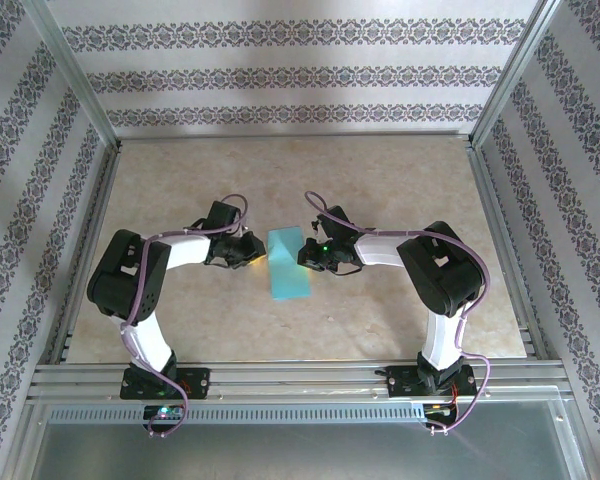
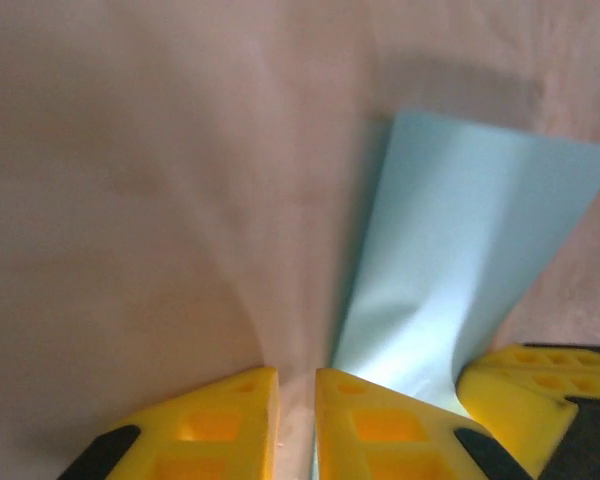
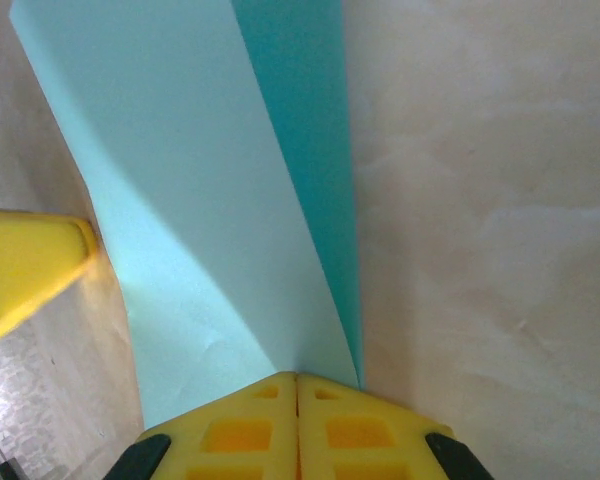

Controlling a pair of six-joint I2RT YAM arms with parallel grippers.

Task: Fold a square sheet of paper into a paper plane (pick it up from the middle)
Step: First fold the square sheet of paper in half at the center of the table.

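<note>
Tabletop (image 1: 380, 180) in beige, teal square sheet of paper (image 1: 288, 265) folded into a long strip at its middle, right gripper (image 3: 297, 378) pinched shut on the paper's edge, left gripper (image 2: 295, 375) jaws a slit apart, paper just beside its fingertip.

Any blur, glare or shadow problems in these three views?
Top external: evenly lit, sharp, no glare on the square sheet of paper. Left wrist: soft focus throughout, with a shadow on the table beyond the sheet. Right wrist: a bright washed-out patch low on the sheet, one panel in shade.
</note>
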